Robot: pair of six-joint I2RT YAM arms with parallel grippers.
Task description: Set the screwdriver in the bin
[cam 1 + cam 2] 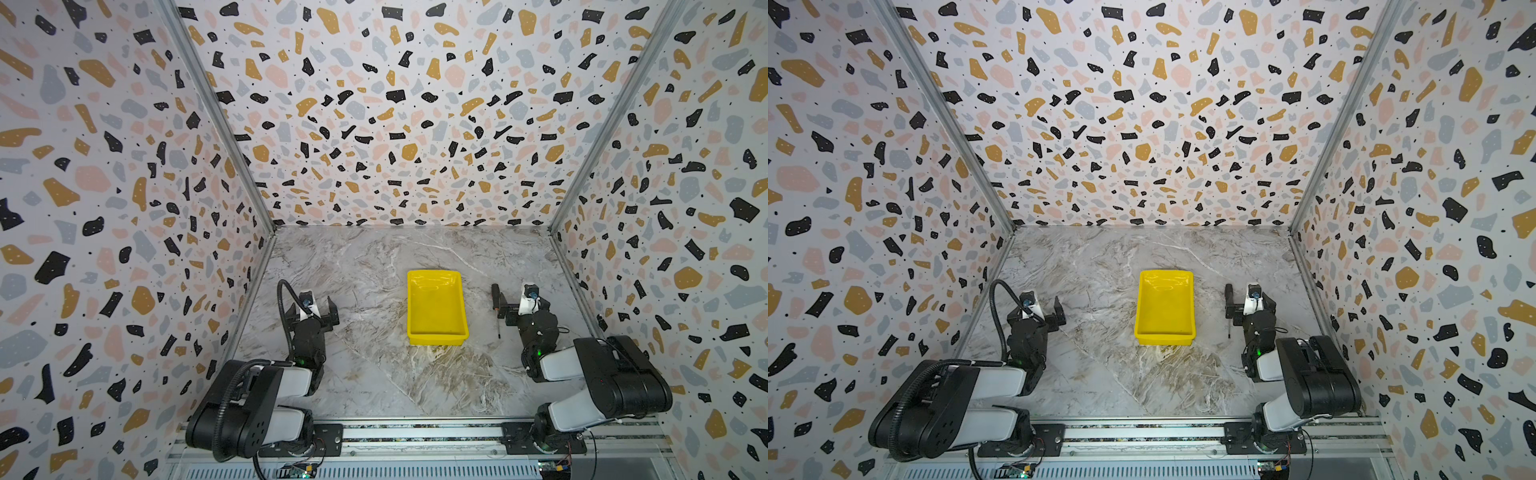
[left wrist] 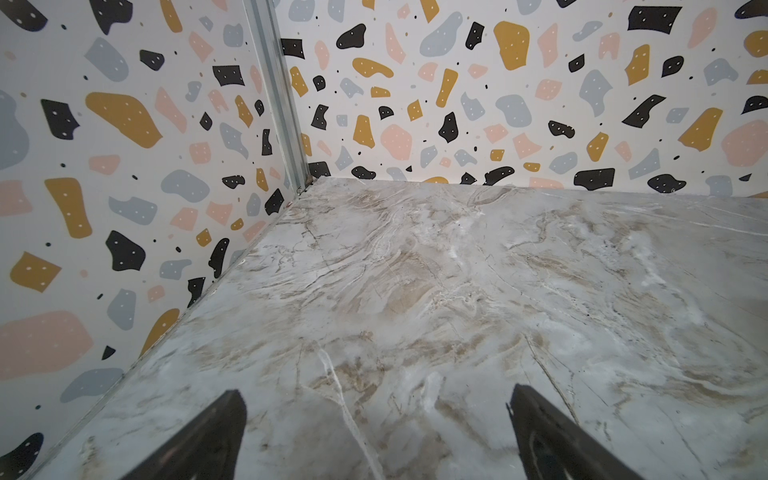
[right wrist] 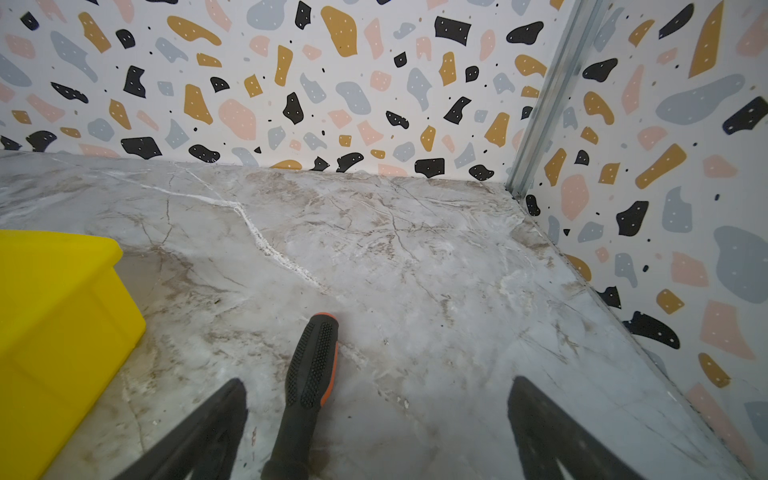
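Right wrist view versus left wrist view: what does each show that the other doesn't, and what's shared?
Only the right wrist view shows the bright yellow plastic bin and the black-and-orange-handled screwdriver, seen between the fingers of the open right tool. Only the left wrist view shows the open left tool, nothing between its fingers. Both share the marble-patterned table, terrazzo-print walls and a metal corner post.

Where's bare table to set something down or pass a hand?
Free: table between left gripper and bin; behind bin to back wall; in front of bin. Crowded: strip right of bin, where screwdriver lies by the open right gripper.
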